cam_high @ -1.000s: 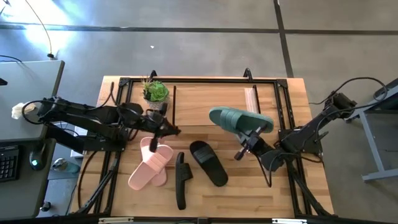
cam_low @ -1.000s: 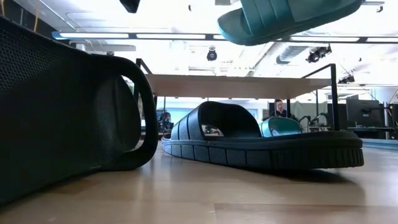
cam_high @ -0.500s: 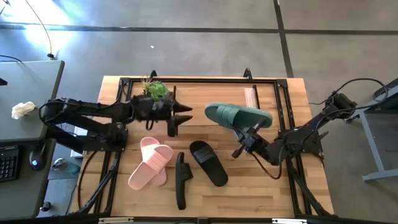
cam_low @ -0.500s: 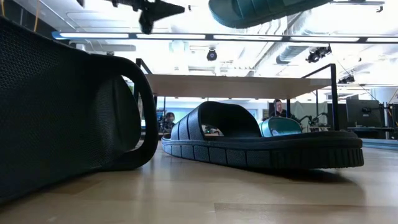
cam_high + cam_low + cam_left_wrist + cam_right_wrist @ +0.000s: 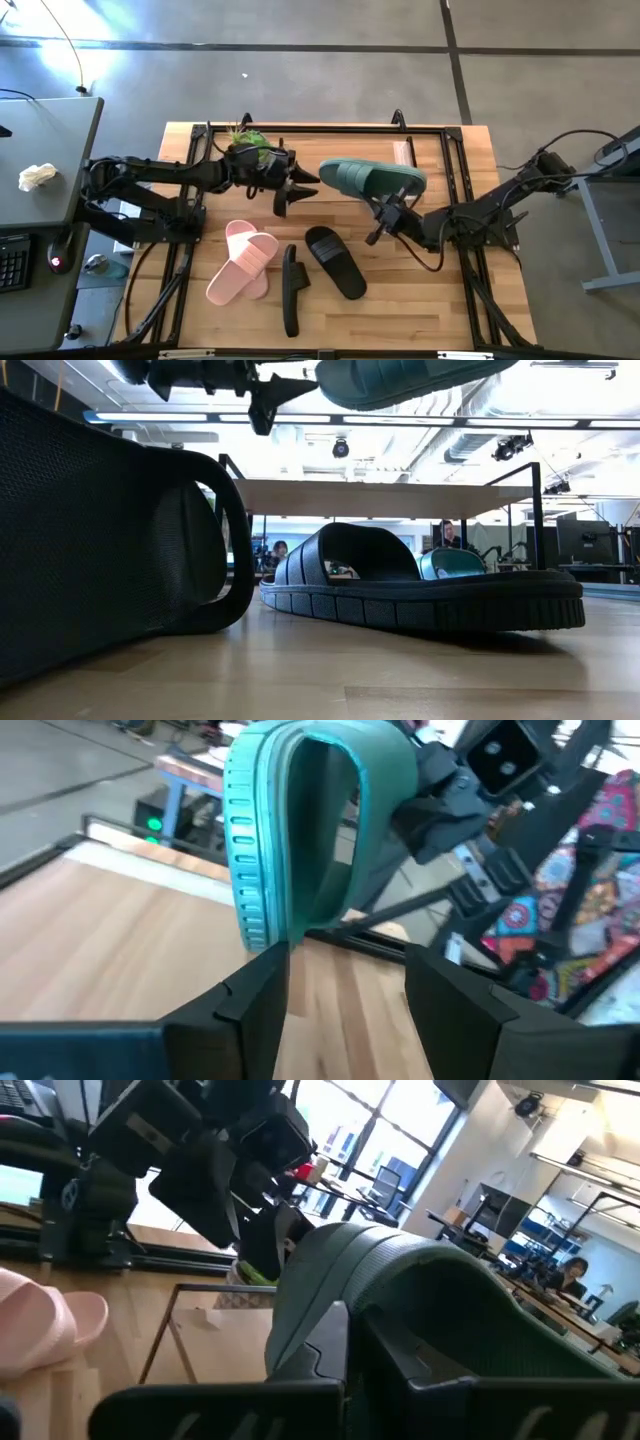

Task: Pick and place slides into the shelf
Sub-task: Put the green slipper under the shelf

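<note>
A sage green slide (image 5: pixel 372 178) hangs in the air over the shelf (image 5: pixel 330 148), with my right gripper (image 5: pixel 385 208) shut on it. My left gripper (image 5: pixel 300 190) is open, level with the slide's left end. In the left wrist view that end (image 5: pixel 300 830) stands just beyond the fingers (image 5: pixel 255 1000); I cannot tell whether they touch. Two pink slides (image 5: pixel 243 262) lie overlapping on the table. One black slide (image 5: pixel 335 262) lies flat on its sole and another (image 5: pixel 290 290) stands on its edge. A further green slide (image 5: pixel 455 563) shows under the shelf plank. My right gripper holds the green slide by its near long side (image 5: pixel 388 196), coming up at it slantwise from the table's near right. The slide's strap (image 5: pixel 400 1280) arches over the fingers (image 5: pixel 325 1345) and hides the exact place of contact. The slide is lifted clear and tilted.
A potted plant (image 5: pixel 250 142) stands at the shelf's far left corner, close behind my left arm. Black frame rails (image 5: pixel 455 170) run around the table top. Bare wood lies at the near right (image 5: pixel 420 310).
My left gripper has moved from above the pink slides and gone toward the far right, up to the green slide's left end; the pink slides stay on the table. My right gripper has carried the green slide a little toward the left and far edges.
</note>
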Action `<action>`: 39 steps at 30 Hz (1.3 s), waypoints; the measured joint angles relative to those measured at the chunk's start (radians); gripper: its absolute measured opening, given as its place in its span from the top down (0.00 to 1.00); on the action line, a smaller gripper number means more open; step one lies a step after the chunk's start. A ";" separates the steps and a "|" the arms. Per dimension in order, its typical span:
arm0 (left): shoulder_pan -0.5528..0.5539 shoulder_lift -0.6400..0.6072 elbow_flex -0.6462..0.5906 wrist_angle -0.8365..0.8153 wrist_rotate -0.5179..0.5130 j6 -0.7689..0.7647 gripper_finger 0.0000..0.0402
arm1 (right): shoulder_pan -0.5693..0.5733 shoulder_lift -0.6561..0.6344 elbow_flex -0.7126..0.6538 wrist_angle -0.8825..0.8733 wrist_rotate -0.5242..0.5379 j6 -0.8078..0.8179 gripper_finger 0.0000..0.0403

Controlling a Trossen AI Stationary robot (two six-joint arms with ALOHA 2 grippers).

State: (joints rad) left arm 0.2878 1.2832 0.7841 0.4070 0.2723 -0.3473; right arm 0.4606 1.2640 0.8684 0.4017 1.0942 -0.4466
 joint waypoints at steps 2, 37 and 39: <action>0.000 0.006 0.000 0.005 -0.031 0.003 0.54 | -0.004 0.000 0.000 0.002 -0.001 0.000 1.00; 0.000 0.007 0.000 0.070 -0.178 0.028 0.68 | -0.049 0.000 0.000 0.029 -0.146 0.038 1.00; 0.000 0.007 0.000 0.072 -0.178 0.028 0.74 | -0.049 0.000 0.000 0.029 -0.146 0.038 1.00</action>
State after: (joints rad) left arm 0.2878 1.2903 0.7841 0.4789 0.0940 -0.3191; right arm 0.4114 1.2640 0.8684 0.4305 0.9485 -0.4084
